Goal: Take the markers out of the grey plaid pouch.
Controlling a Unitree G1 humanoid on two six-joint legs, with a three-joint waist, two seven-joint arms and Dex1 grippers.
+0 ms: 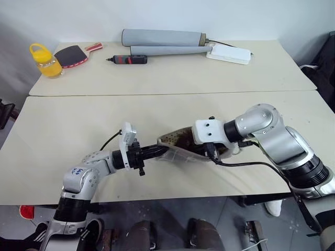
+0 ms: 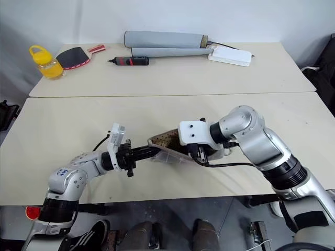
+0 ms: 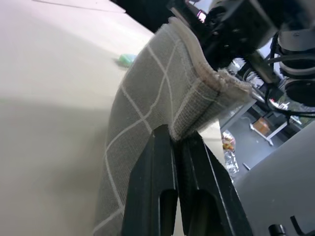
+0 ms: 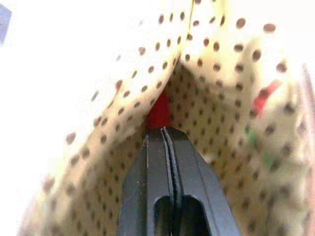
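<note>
The grey plaid pouch (image 1: 180,147) is held up off the near table, its mouth open and its tan dotted lining (image 4: 211,73) showing. My left gripper (image 3: 176,135) is shut on the pouch's edge and points level towards the right. My right gripper (image 4: 165,132) reaches down into the pouch with its fingers shut together. The red end of a marker (image 4: 159,114) shows just past its fingertips; I cannot tell whether it is pinched. A small pale green piece (image 3: 127,59) lies on the table beyond the pouch.
On the far table lie a yellow jug (image 1: 46,60), a table-tennis paddle (image 1: 70,54), a black-and-red tool (image 1: 128,60), two grey rolled tubes (image 1: 162,37) and a white box (image 1: 229,54). A seam (image 1: 167,94) separates the two tables.
</note>
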